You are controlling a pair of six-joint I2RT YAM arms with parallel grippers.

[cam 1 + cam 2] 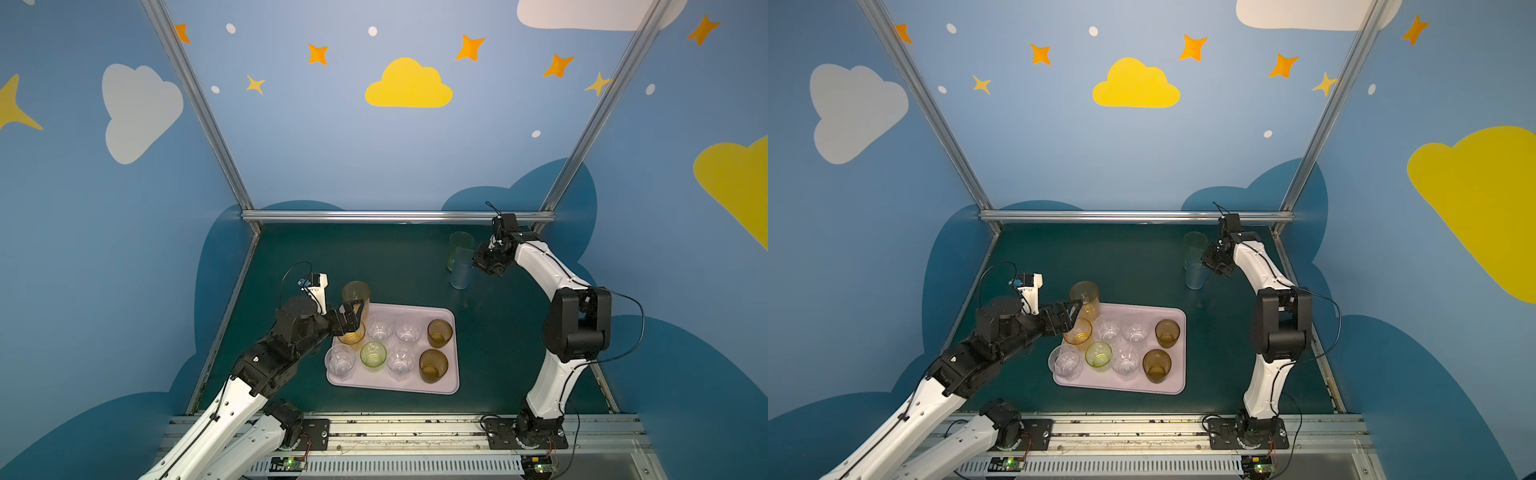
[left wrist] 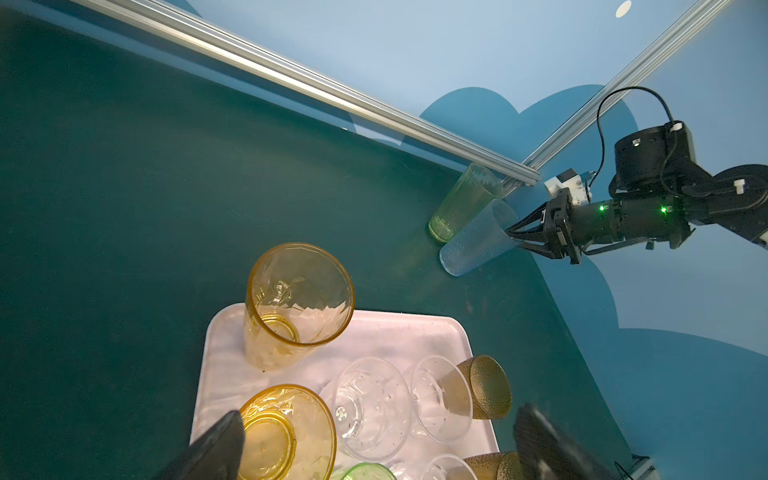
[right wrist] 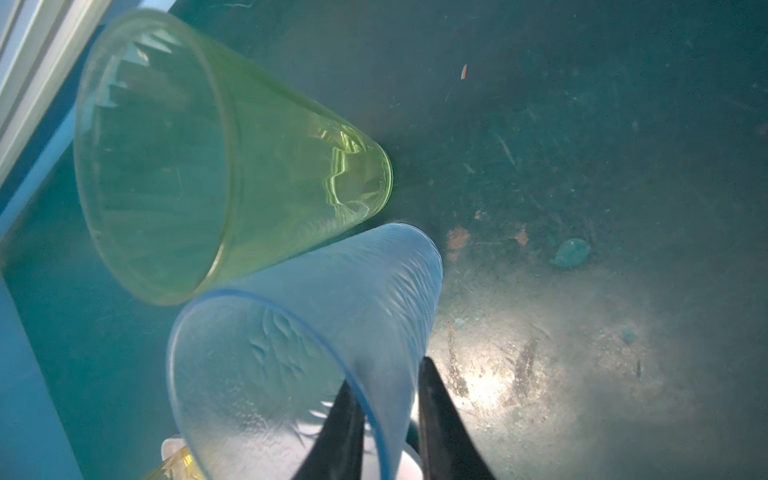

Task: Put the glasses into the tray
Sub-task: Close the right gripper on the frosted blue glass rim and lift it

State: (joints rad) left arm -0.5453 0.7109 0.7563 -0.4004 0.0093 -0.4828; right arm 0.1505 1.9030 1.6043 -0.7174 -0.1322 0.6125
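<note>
1. One pale tray (image 1: 374, 387) lies near the middle of the table (image 1: 374, 257). Nine glasses stand in it, with the tall yellow glass (image 1: 356, 295) at its far-left corner and the short orange glass (image 1: 352, 334) just nearer.
2. Two tall glasses are not yet in the tray. They stand on the table at the far right, well apart from it, the green glass (image 1: 459, 245) farther and the blue glass (image 1: 460, 276) nearer. Their rims are so close that I cannot tell whether they touch.
3. The blue glass is mine to take. I judge it light, thin-walled and textured. It would likely flex under a hard squeeze and slip if taken round the body. Being tall on a narrow foot, it should tip easily.
4. My right pincer (image 3: 386, 399) is narrow, with one finger inside the blue glass's rim and one outside, on its right side. Whether they already pinch the wall I cannot tell. I think the rim wall is the right hold, with modest pressure and a straight lift clear of the green glass.
5. My left pincer (image 1: 356, 311) stands wide and holds nothing. It hangs over the tray's far-left corner beside the yellow glass.
</note>
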